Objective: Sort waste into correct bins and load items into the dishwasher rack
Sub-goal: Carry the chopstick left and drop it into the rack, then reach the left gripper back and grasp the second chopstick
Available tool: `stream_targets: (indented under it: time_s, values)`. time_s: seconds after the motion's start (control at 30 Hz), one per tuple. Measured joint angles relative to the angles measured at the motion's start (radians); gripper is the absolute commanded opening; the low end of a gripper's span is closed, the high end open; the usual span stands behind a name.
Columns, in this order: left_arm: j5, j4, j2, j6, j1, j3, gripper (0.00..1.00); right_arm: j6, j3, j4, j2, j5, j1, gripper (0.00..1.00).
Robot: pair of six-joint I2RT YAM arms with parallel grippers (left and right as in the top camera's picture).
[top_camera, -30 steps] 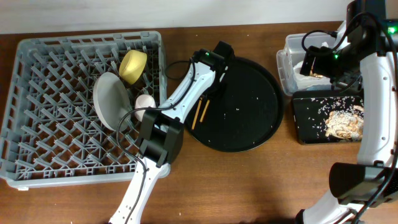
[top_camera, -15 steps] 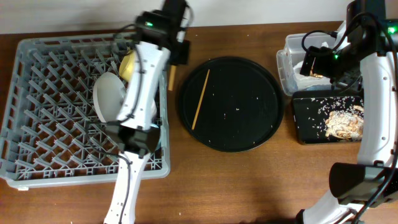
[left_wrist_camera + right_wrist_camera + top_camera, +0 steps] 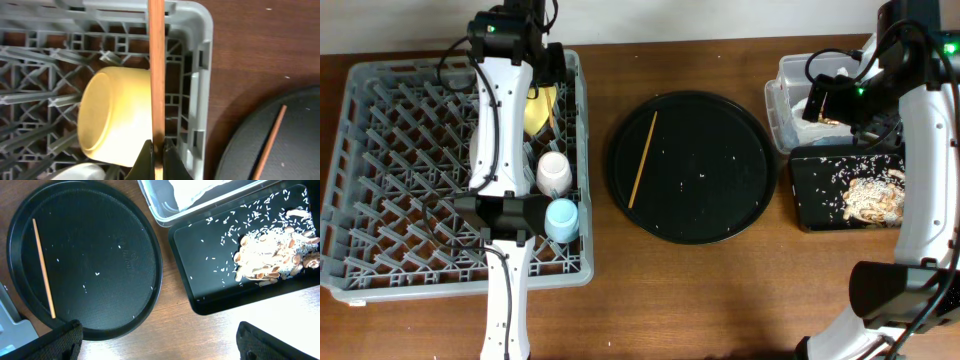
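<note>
My left gripper [image 3: 546,62] is shut on a wooden chopstick [image 3: 156,75] and holds it over the far right corner of the grey dishwasher rack [image 3: 380,150], above the yellow bowl [image 3: 542,112]. The bowl also shows in the left wrist view [image 3: 115,120]. A white cup [image 3: 553,172] and a blue cup [image 3: 561,218] stand in the rack. My arm hides the plate. A second chopstick [image 3: 642,160] lies on the round black tray [image 3: 720,180]. My right gripper [image 3: 157,342] is open and empty above the clear tub [image 3: 782,110].
The clear tub [image 3: 155,205] holds white napkin [image 3: 200,190]. The shallow black tray [image 3: 200,255] in front of it holds brownish food scraps [image 3: 265,255] and rice grains. The round tray carries scattered crumbs. Bare wooden table lies in front.
My left arm has carried one chopstick from the round black tray leftward to the rack's far right corner. One chopstick stays on the tray. The right arm has not moved.
</note>
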Motion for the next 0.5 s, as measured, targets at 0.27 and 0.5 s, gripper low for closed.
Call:
stream_targets:
  time_s: [0.27, 0.5]
  values:
    - [0.050, -0.049, 0.006, -0.001, 0.000, 0.000, 0.01, 0.000, 0.000, 0.000, 0.000, 0.000, 0.000, 0.99]
    - [0.066, -0.048, 0.006, 0.003, -0.048, 0.000, 0.47, 0.000, 0.000, 0.000, 0.000, 0.000, 0.000, 0.99]
